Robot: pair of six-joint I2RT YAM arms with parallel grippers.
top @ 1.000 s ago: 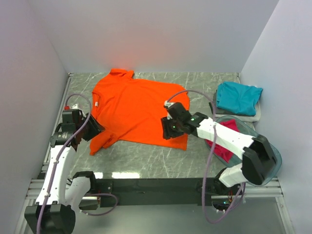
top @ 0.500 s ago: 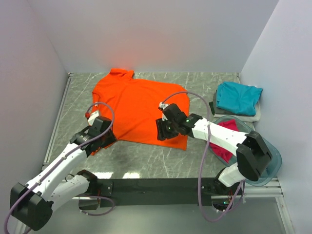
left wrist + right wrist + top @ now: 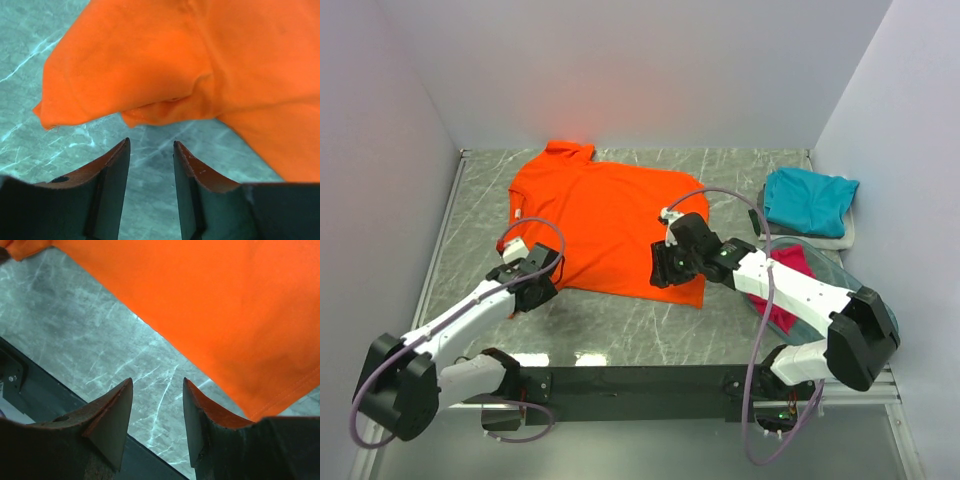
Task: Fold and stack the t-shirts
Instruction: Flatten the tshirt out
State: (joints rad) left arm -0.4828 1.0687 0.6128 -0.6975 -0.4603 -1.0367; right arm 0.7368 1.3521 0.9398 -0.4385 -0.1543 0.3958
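A grey-green marbled bench (image 3: 620,325) carries a bright orange t-shirt (image 3: 600,215) spread flat from its far left to its middle, collar toward the left side and the near-left sleeve rumpled. At far right, a folded teal t-shirt (image 3: 808,200) sits on a dark one, over a pale whitish one (image 3: 840,241) that lies on the bench. Just near of that stack, a clear bluish plastic tub (image 3: 825,265) stands at the near-right corner with a magenta-pink t-shirt (image 3: 786,262) inside.
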